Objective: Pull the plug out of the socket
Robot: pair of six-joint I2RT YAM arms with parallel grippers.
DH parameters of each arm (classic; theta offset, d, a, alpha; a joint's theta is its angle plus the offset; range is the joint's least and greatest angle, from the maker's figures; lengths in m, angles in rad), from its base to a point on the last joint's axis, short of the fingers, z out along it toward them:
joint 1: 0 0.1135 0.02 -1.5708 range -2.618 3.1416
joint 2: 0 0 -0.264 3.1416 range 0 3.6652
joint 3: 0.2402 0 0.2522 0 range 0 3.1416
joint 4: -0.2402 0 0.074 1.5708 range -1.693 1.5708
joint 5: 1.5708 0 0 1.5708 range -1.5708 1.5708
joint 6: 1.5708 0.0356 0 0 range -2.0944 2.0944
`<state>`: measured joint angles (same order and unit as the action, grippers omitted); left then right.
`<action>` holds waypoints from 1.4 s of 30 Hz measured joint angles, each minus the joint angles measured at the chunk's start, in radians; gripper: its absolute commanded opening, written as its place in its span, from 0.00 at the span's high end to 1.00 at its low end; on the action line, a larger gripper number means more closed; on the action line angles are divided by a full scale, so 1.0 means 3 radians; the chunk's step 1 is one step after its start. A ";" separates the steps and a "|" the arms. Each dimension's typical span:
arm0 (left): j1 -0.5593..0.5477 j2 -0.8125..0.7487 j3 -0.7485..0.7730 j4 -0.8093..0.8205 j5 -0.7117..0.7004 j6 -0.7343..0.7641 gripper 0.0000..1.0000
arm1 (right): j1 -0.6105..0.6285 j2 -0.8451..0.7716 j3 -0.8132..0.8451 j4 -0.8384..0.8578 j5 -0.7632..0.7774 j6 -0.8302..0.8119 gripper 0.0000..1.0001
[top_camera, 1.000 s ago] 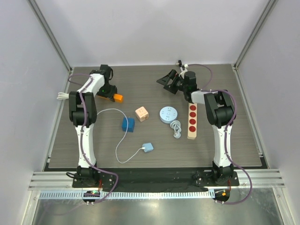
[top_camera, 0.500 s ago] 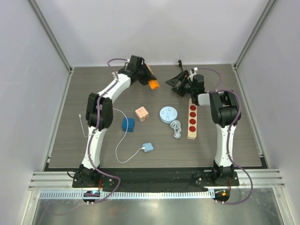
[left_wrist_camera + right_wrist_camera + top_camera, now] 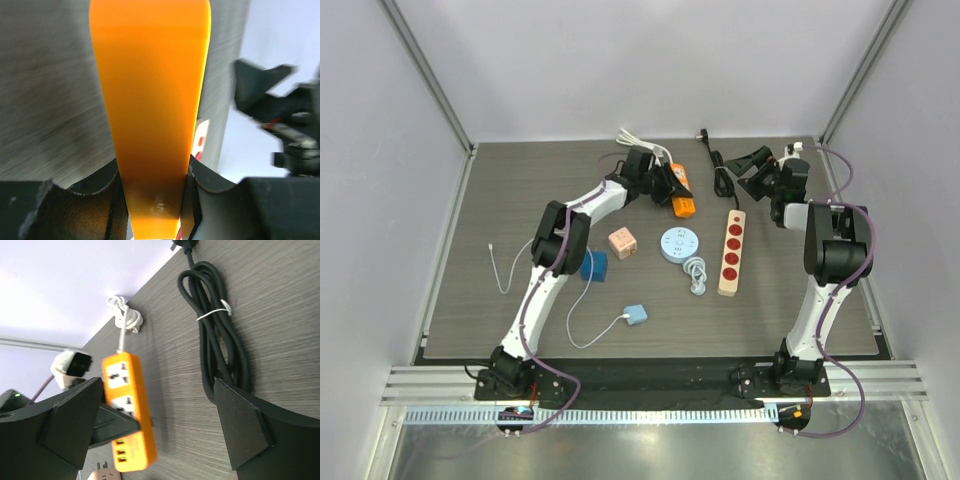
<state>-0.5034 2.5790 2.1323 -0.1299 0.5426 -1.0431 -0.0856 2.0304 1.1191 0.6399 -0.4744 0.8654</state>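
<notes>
Squarely in left end effector: orange power strip.

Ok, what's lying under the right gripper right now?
A bundled black cable, bound with a white tie, lies on the table under the open right gripper. Its lower end runs behind the gripper's finger, so that part is hidden.

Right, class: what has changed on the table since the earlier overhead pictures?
The left gripper, shut on the orange plastic power strip, carried it from the left side rightwards to the back centre. The open right gripper swung right. The pink cube, blue cube, round white hub and wooden socket bar stayed put.
</notes>
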 measured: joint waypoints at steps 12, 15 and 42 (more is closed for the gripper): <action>0.0027 -0.0188 -0.0385 -0.0347 -0.0151 0.0192 0.68 | 0.0106 -0.0092 -0.0005 -0.0095 0.0029 -0.0125 0.01; 0.0033 -0.0287 -0.0530 -0.0360 -0.0195 0.0230 0.48 | 0.0132 -0.0092 -0.0005 -0.0095 0.0029 -0.0137 0.01; 0.0112 -0.2616 -0.2060 -0.0952 -0.1162 0.1091 0.27 | 0.0565 -0.0160 0.0153 -0.0587 0.0221 -0.0501 0.01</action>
<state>-0.4698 1.7943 1.5143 -0.4156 0.1940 -0.7158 0.0837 1.9823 1.1648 0.4637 -0.4080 0.7151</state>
